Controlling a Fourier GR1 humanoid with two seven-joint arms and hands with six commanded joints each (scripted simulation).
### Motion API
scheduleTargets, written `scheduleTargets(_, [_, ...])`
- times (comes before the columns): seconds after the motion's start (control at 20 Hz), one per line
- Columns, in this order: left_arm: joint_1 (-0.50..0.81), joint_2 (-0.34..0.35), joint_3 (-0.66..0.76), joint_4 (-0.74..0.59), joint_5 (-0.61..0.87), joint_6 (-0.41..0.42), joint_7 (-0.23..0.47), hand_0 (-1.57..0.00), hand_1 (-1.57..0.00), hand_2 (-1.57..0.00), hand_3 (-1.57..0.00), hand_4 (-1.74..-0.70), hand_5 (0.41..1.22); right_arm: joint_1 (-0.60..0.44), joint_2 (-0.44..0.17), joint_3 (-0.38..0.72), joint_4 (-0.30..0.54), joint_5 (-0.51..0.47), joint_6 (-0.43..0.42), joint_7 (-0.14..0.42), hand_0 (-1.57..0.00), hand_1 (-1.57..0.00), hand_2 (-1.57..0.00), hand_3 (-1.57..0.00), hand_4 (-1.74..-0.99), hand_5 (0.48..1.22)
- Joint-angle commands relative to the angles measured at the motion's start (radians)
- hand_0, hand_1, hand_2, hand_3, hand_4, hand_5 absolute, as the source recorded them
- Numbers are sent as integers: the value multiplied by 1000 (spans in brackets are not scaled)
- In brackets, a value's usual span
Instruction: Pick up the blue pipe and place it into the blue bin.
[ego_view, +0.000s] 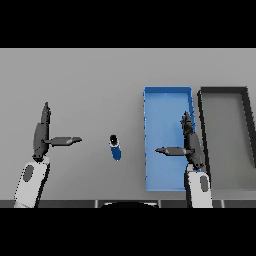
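Blue pipe (115, 148) is apparently standing upright on the counter (90, 80), left of the blue bin (167, 102); left hand (42, 136) and right hand (190, 145) are holding fingers apart.

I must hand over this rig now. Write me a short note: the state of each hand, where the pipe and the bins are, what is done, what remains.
Left hand: open, holds nothing, left of the pipe.
Right hand: open, holds nothing, over the blue bin's right side.
Blue pipe: on the table between the hands, left of the blue bin.
Black bin: right of the blue one.
Done: nothing, pipe not grasped.
Left: pick up the pipe, place it in the blue bin.
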Motion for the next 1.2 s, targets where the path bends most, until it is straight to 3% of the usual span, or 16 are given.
scheduleTargets(0.0, [3, -1, -1, -3, -1, 2, -6, 1, 1, 1, 1, -1006, 586, 3, -1, -1, -2, -1, 0, -2, 1, 1, 1, 1, -1222, 603])
scheduleTargets(0.25, [27, -14, -20, -42, -16, 20, -15, 1, 1, 1, 1, -1006, 586, 28, -16, -8, -24, -18, 15, -15, 1, 1, 1, 1, -1222, 603])
scheduleTargets(0.3, [57, 55, -49, -51, -21, -84, -68, 1, 1, 1, 1, -1006, 586, 65, -76, 20, -54, 34, 47, -72, 1, 1, 1, 1, -1222, 603])
scheduleTargets(0.4, [98, 125, -73, -64, -30, -182, -127, 1, 1, 1, 1, -1011, 588, 117, -124, 53, -101, 76, 79, -114, 1, 1, 1, 1, -1230, 601])
scheduleTargets(0.5, [107, 159, -77, -75, -29, -219, -138, 1, 1, 1, 1, -1010, 589, 115, -132, 69, -118, 94, 82, -76, 1, 1, 1, 1, -1232, 599])
scheduleTargets(0.6, [103, 166, -83, -73, -28, -233, -123, 1, 1, 1, 1, -1007, 587, 130, -136, 77, -139, 106, 81, -74, 1, 1, 1, 1, -1230, 595])
scheduleTargets(0.75, [122, 173, -95, -85, -2, -293, -171, 1, 1, 1, 1, -1023, 594, 131, -149, 77, -143, 114, 83, -71, 1, 1, 1, 1, -1218, 589])
scheduleTargets(0.95, [127, 216, -157, -146, -6, -391, -152, 1, 1, 1, 1, -1031, 565, 117, -155, 76, -156, 103, 92, -89, 1, 1, 1, 1, -1225, 595])
scheduleTargets(1.15, [126, 215, -230, -218, -12, -432, -53, 1, 1, 1, 1, -1063, 498, 124, -150, 84, -143, 113, 94, -108, 1, 1, 1, 1, -1233, 604])
